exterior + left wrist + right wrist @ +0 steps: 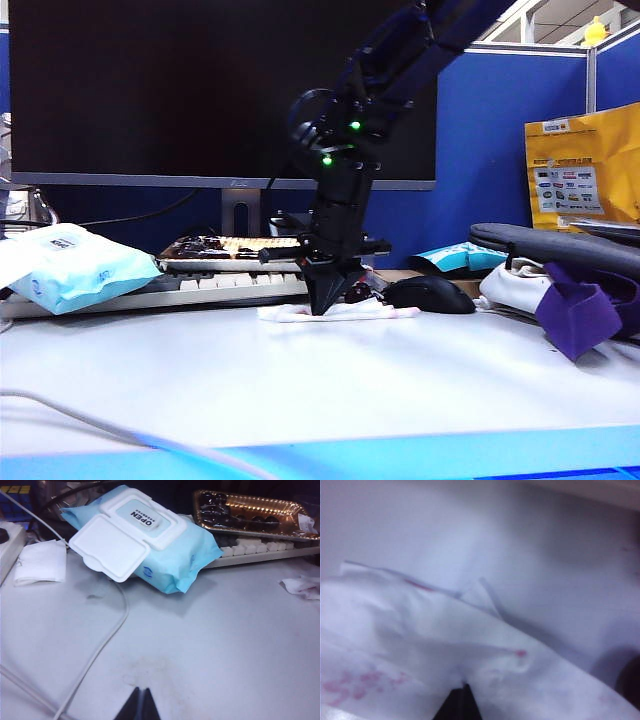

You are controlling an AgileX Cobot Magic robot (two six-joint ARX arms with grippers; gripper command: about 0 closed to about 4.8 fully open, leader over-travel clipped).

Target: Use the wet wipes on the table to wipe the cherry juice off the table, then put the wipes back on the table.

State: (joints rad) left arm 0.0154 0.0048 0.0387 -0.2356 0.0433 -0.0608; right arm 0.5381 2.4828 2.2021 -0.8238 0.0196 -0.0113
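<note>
Exterior view: the right tool (327, 308) points straight down onto the wipe (340, 312), which lies spread on the bench (300, 390) just in front of the keyboard (200, 285) and beside the mouse (432, 294). The right wrist view shows its fingertips (456, 705) closed together and pressed into the white sheet, with pink stains (355, 686) on the tissue beside them. Judged step: wiping the juice, wipe pinned under the closed tool. No juice on the bare bench can be made out. The next move calls for dragging the wipe across any remaining spots under steady downward pressure, then releasing it on the bench. The left tool (140, 705) is closed and empty, hanging over bare bench near the wipes packet (150, 540), well apart from the wipe.
</note>
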